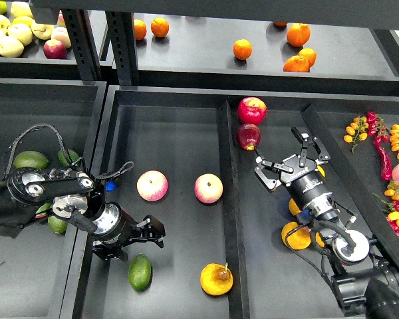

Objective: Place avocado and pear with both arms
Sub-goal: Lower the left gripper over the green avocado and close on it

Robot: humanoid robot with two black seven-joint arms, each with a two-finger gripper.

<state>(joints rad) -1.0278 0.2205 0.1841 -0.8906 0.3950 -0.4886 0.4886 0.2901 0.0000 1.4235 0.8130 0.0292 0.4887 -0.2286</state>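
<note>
The avocado (139, 272), small, glossy and bright green, lies at the near end of the middle tray (179, 133). The pear (216, 279), yellow-orange with a short stem and a brown blotch, lies to its right in the same tray. My left gripper (150, 232) hovers just above and slightly left of the avocado, its claw fingers spread open and empty. My right gripper (287, 158) is open and empty over the right tray, far up and right of the pear, near a dark red apple (249, 136).
Two pink apples (152, 185) (208, 188) lie mid-tray. A red apple (252, 109) lies at the right tray's far end. Oranges (298, 234) lie under my right arm. Darker avocados (30, 159) fill the left bin. A raised divider (230, 199) separates the trays.
</note>
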